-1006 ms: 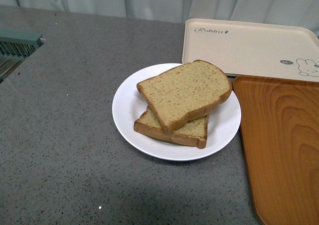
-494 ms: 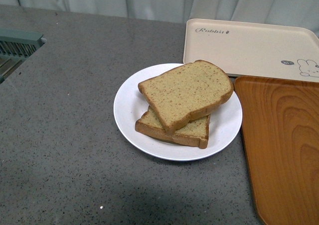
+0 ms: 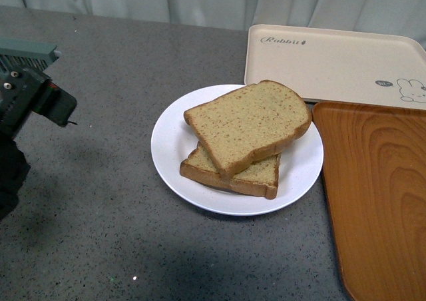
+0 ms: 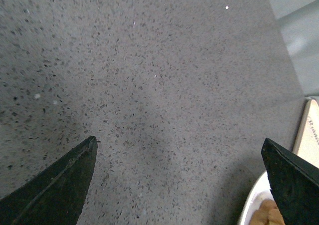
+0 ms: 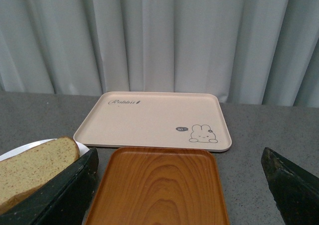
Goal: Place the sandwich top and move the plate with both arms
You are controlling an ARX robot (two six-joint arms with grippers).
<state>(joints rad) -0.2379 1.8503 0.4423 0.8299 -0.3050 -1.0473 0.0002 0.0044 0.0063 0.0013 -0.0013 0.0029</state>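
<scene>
The left gripper (image 4: 178, 139), wide open, has just appeared left of the plate (image 3: 170, 148); the sandwich top (image 3: 246, 122) already sits placed.

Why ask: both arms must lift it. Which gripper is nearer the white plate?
Left, probably: the left gripper hovers over countertop, the plate rim beside one fingertip. The right gripper is short of the orange tray, plate off to its side.
</scene>
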